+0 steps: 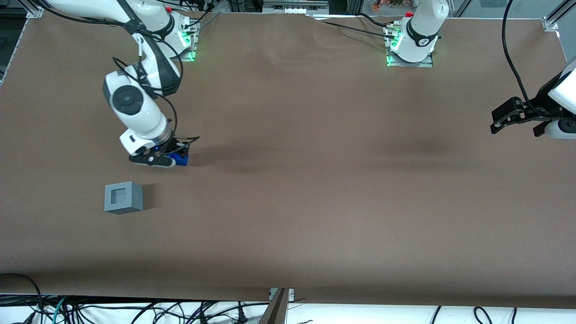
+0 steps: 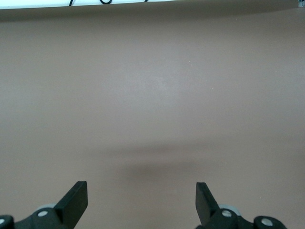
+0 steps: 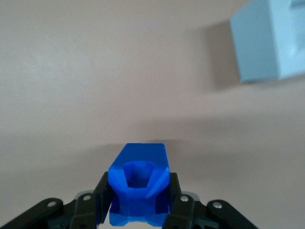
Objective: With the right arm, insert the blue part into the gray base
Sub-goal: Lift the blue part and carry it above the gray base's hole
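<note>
The blue part (image 1: 179,159) (image 3: 139,183) sits between the black fingers (image 3: 102,196) of my right gripper (image 1: 173,158) (image 3: 139,200), which is shut on its two sides, low over the brown table. The gray base (image 1: 123,197) (image 3: 269,40), a light-gray cube with its square recess facing the front camera, rests on the table nearer to the front camera than the gripper, a short gap away from it. The right arm (image 1: 135,105) reaches down from its mount to the gripper.
Brown mat (image 1: 315,180) covers the whole table. The two arm mounts (image 1: 409,58) with green lights stand along the table edge farthest from the front camera. Cables (image 1: 135,310) hang below the table edge nearest the front camera.
</note>
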